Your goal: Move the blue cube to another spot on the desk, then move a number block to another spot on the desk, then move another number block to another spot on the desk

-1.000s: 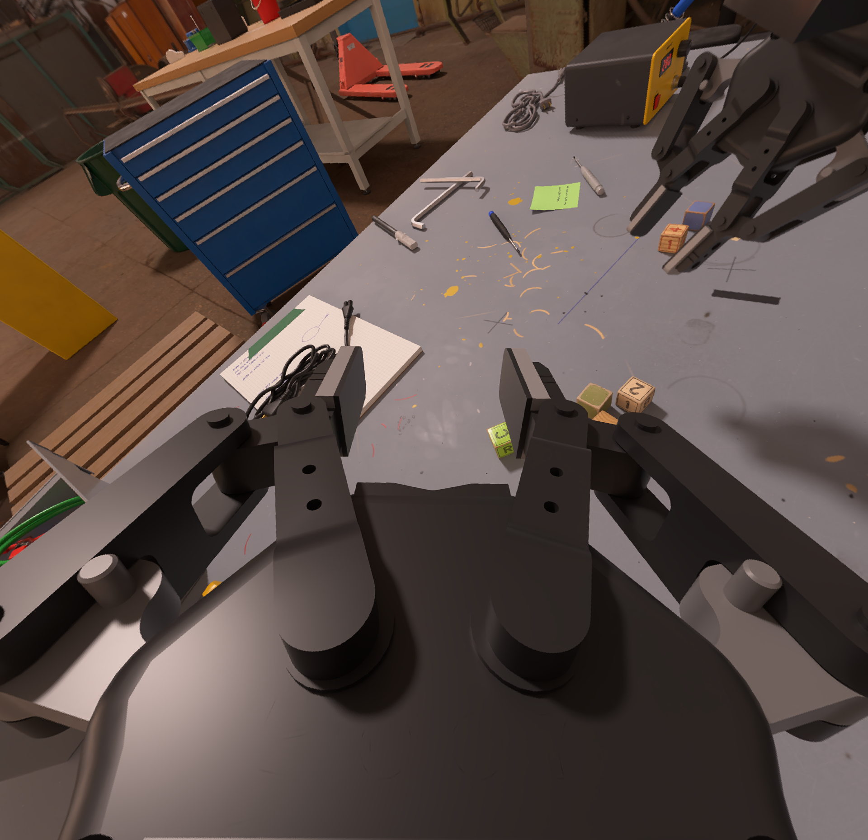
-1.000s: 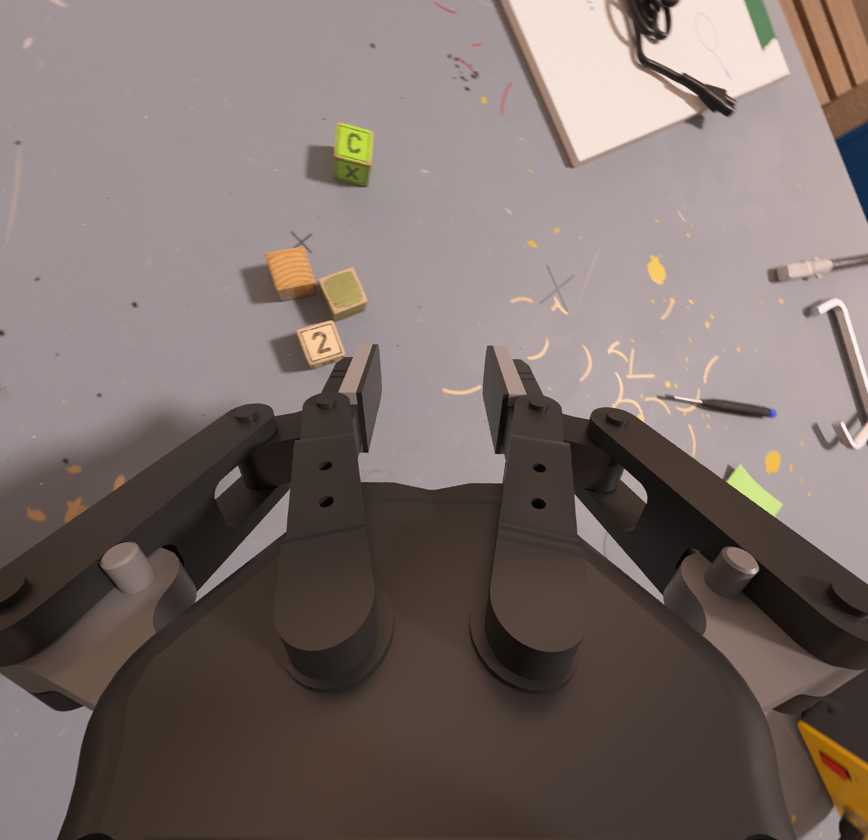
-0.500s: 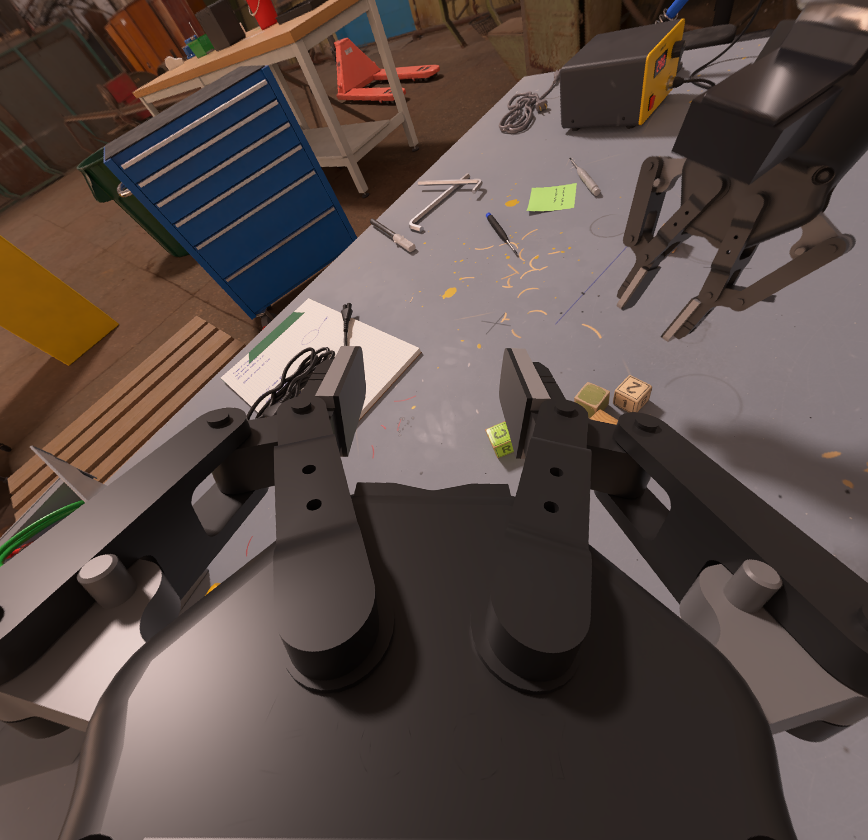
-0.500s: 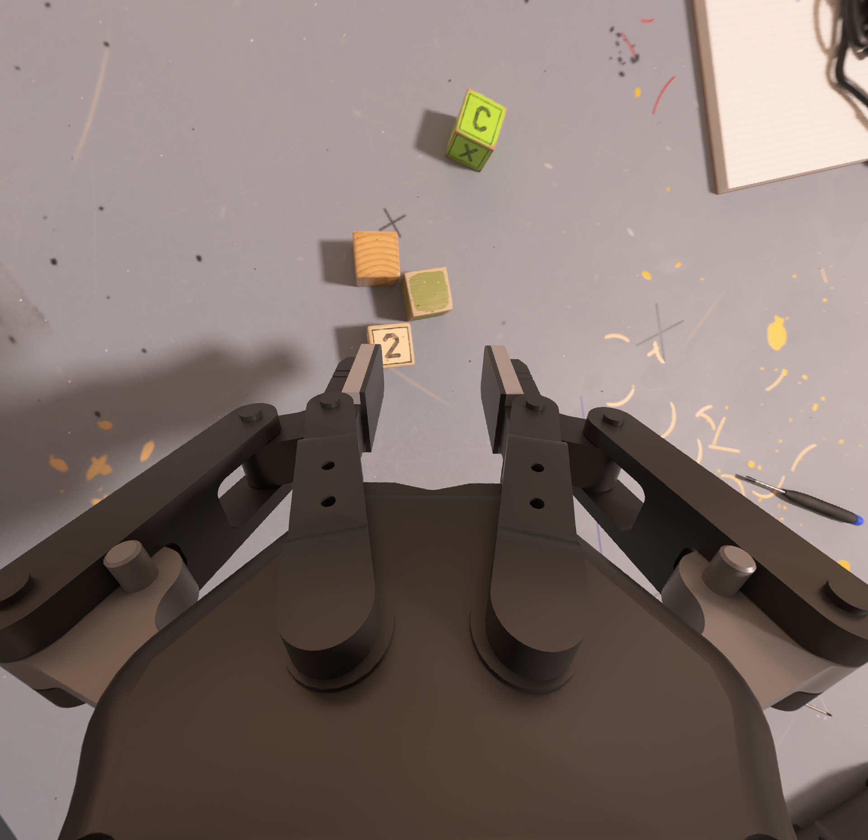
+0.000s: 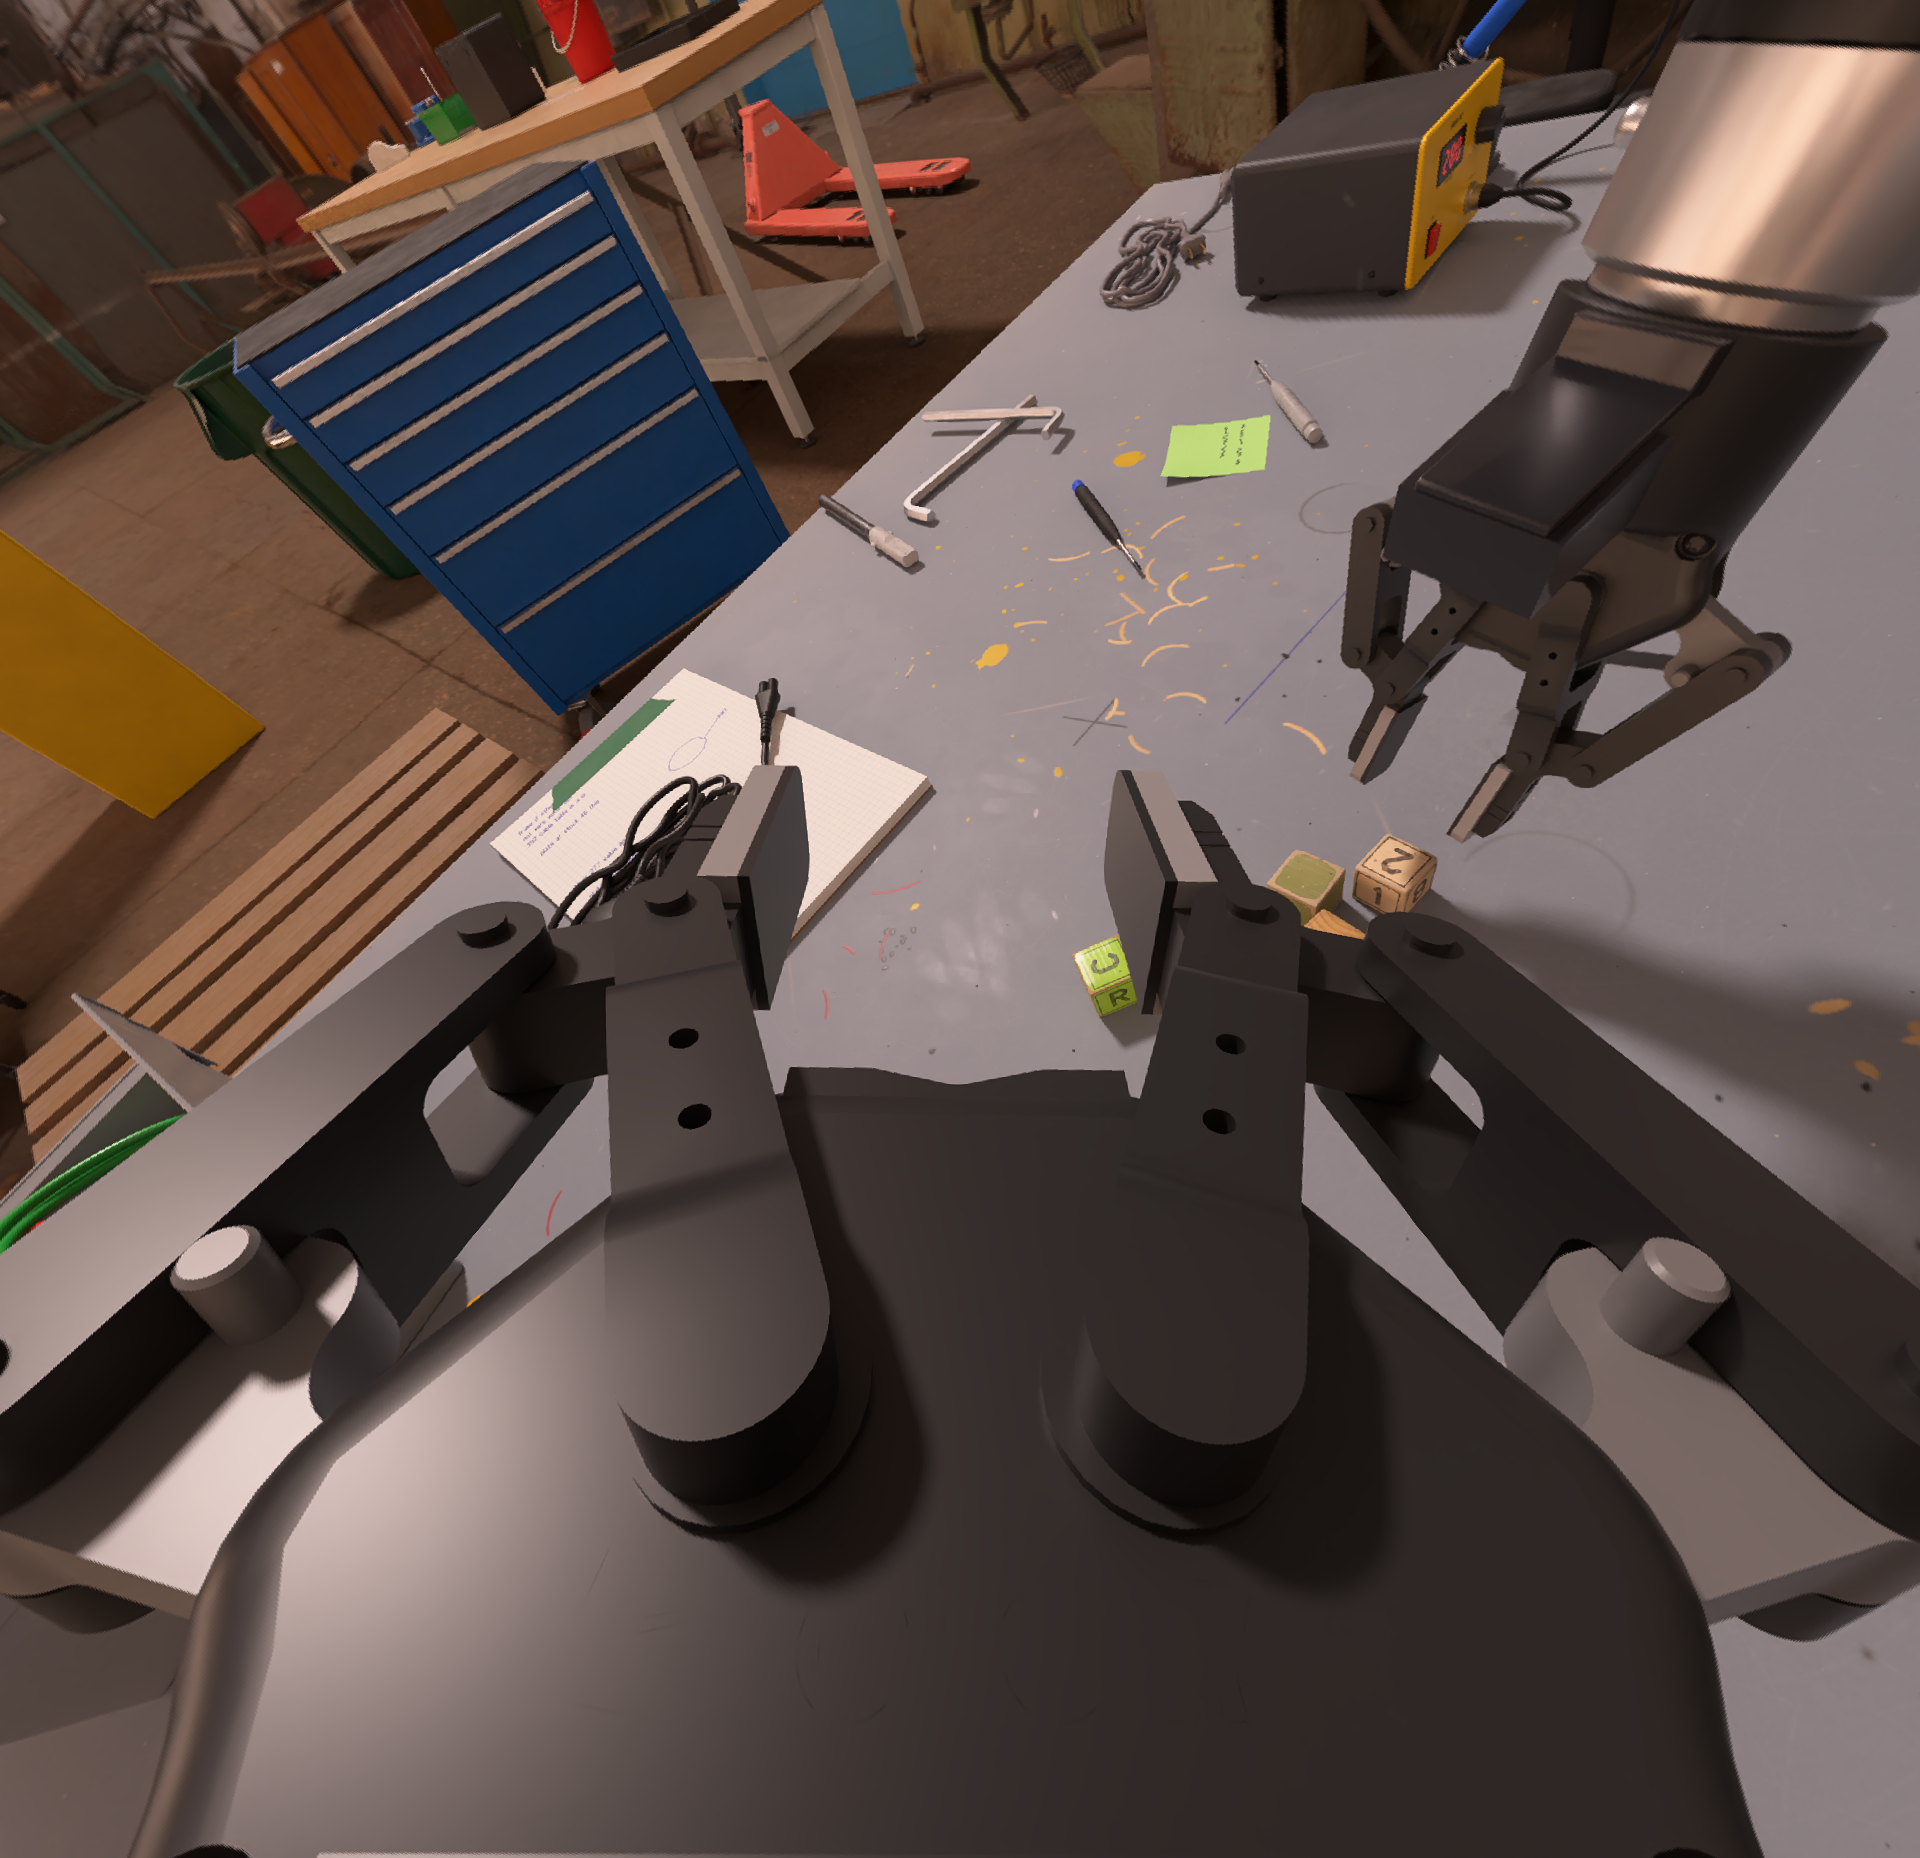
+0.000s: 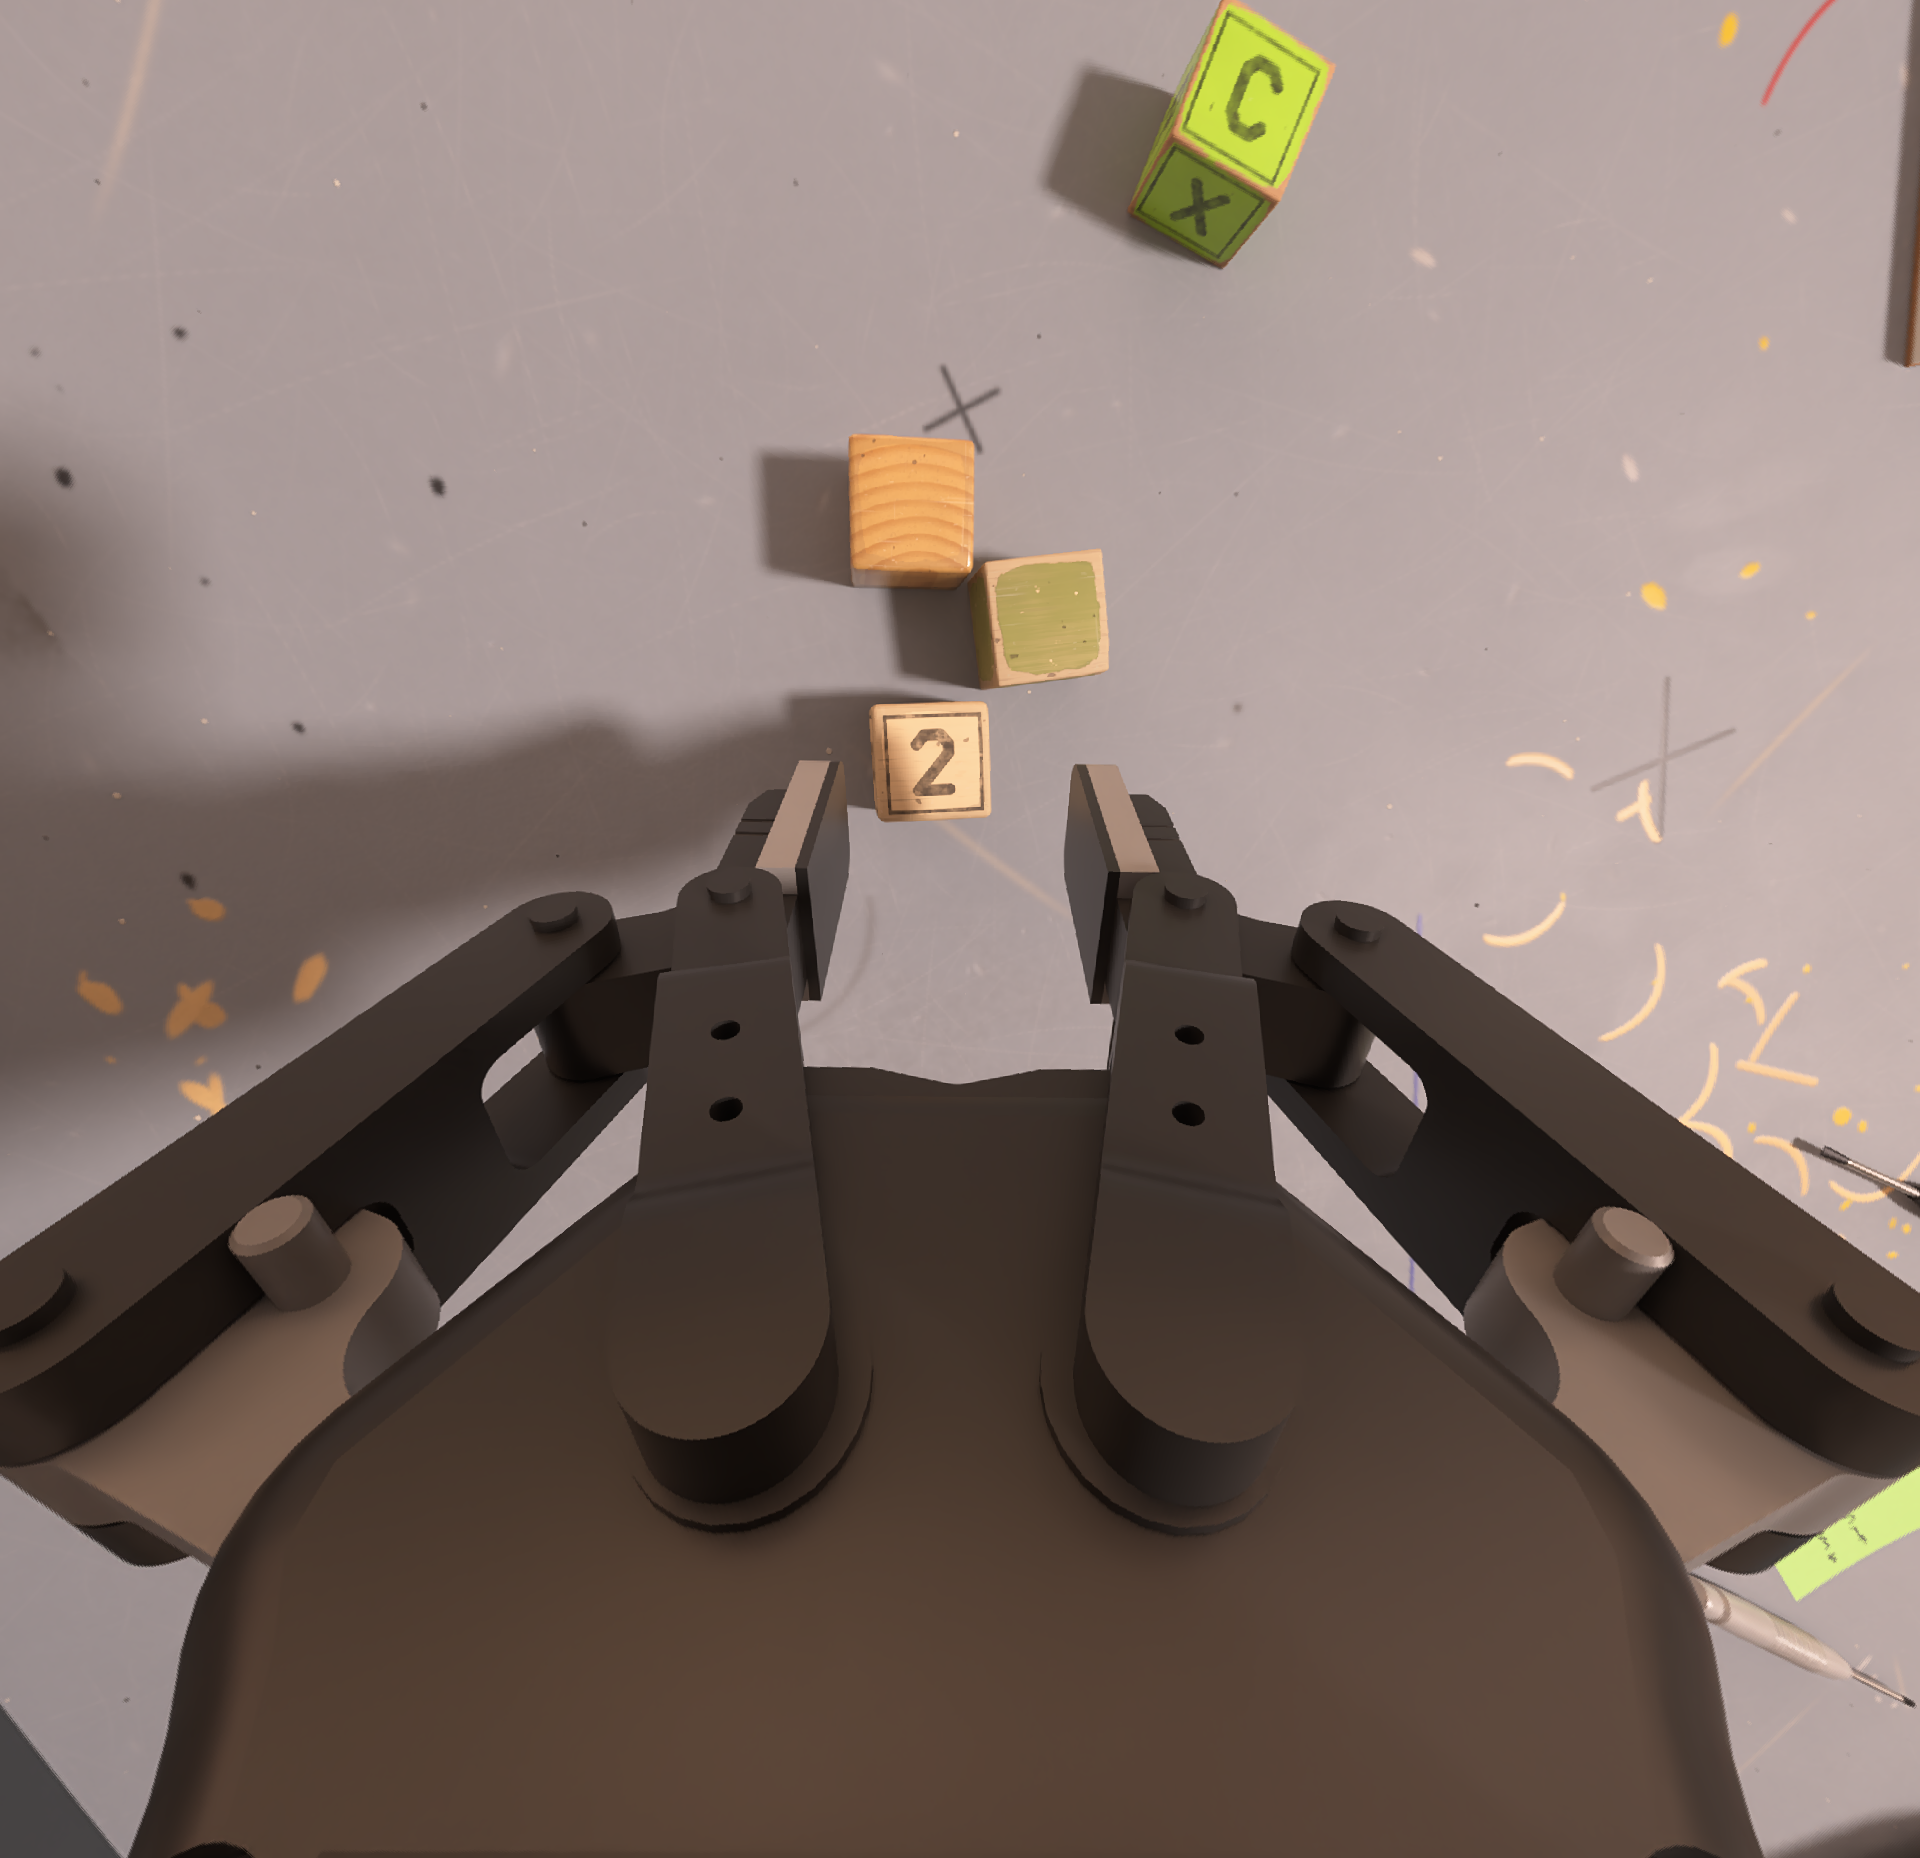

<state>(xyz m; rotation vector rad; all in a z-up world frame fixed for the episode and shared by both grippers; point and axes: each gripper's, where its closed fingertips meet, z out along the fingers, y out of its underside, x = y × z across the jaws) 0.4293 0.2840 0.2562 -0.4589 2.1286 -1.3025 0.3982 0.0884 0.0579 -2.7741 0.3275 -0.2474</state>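
Observation:
A wooden number block lies on the grey desk, just ahead of and between the fingertips of my right gripper, which is open and empty above it. An olive-topped block and a plain wooden block sit right behind it. A bright green letter block lies farther off. In the left wrist view, my left gripper is open and empty above the desk, and the right gripper hovers over the number block. No blue cube is in view.
A notepad with a black cable on it lies near the desk's left edge. A pen, hex keys, a green sticky note and a black and yellow box lie farther back. A blue drawer cabinet stands beside the desk.
My right gripper has moved from the far blocks toward the number block and come down lower over it, still open. The left gripper has not moved.

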